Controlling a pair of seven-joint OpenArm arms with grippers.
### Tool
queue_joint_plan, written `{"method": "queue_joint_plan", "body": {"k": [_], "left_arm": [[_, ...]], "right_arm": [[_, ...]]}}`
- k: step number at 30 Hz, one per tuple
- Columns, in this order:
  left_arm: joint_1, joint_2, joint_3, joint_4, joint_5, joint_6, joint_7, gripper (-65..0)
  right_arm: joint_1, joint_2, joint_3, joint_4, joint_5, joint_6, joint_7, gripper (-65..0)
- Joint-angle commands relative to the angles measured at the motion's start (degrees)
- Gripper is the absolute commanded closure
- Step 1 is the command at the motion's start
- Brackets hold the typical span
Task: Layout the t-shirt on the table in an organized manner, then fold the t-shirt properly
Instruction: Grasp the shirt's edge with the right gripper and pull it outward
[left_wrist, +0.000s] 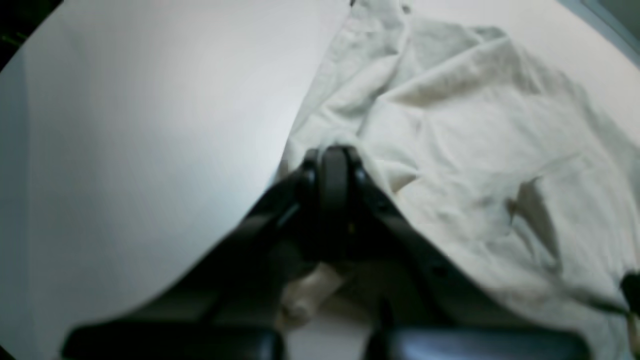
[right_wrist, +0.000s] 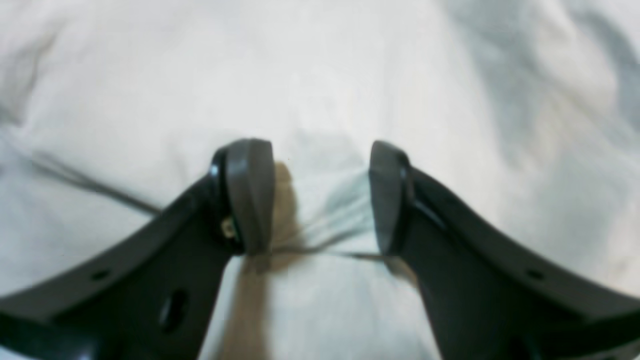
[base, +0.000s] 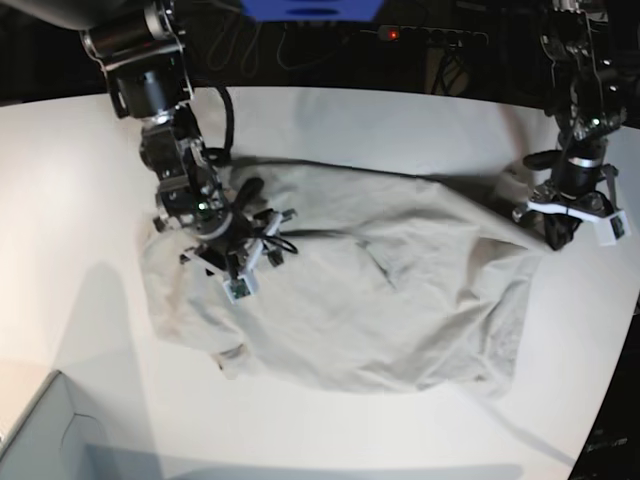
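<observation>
In the left wrist view, the left gripper (left_wrist: 334, 165) has its dark jaws pressed together at the edge of the t-shirt (left_wrist: 470, 150), and a small fold of pale cloth bunches right around the tips, so it appears to pinch the shirt's border, though the blur keeps the exact bite unclear. The beige-grey fabric spreads to the right of the jaws in broad rumpled folds, and the smooth white table (left_wrist: 140, 140) lies bare to their left. In the right wrist view, the right gripper (right_wrist: 322, 200) stands with its two fingers well apart, pointing down over the t-shirt (right_wrist: 320, 75), which fills the whole frame; a low ridge of cloth with a thin crease runs between the fingertips (right_wrist: 250, 195), and whether the tips touch the fabric cannot be told, but nothing is clamped between them. In the base view, the t-shirt (base: 400, 300) lies crumpled and roughly spread across the middle of the white table (base: 70, 180), its outline uneven and wrinkled. The right gripper (base: 238, 262) hangs over the shirt's left part in this view, jaws spread above the cloth. The left gripper (base: 560, 225) sits at the shirt's right upper edge, closed, where the fabric rises slightly toward it. A pale grey box corner (base: 45, 430) shows at the lower left of the table, apart from the shirt.
</observation>
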Motion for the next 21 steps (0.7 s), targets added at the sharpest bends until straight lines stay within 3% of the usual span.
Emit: {"method": "queue_joint_plan", "body": {"k": [1, 9, 14, 18, 21], "left_arm": [[-0.71, -0.68, -0.13, 0.90, -0.11, -0.16, -1.31, -0.1], [-1.77, -0.50, 0.05, 0.90, -0.11, -0.16, -1.05, -0.1], [-1.50, -0.50, 0.05, 0.81, -0.11, -0.16, -1.22, -0.1], [-1.33, -0.50, 0.05, 0.81, -0.37, -0.16, -1.22, -0.1], [-1.33, -0.50, 0.05, 0.81, -0.37, -0.16, -1.22, -0.1]], "right_arm": [[0.97, -0.19, 0.12, 2.35, 0.34, 0.76, 0.23, -31.1], [-1.49, -0.10, 0.03, 5.60, 0.34, 0.76, -2.49, -30.3], [-2.45, -0.10, -0.06, 5.96, 0.34, 0.76, -2.49, -24.7], [-2.63, -0.10, -0.06, 6.04, 0.34, 0.76, -2.49, -14.6], [-3.07, -0.19, 0.12, 6.75, 0.34, 0.76, -2.49, -0.8]]}}
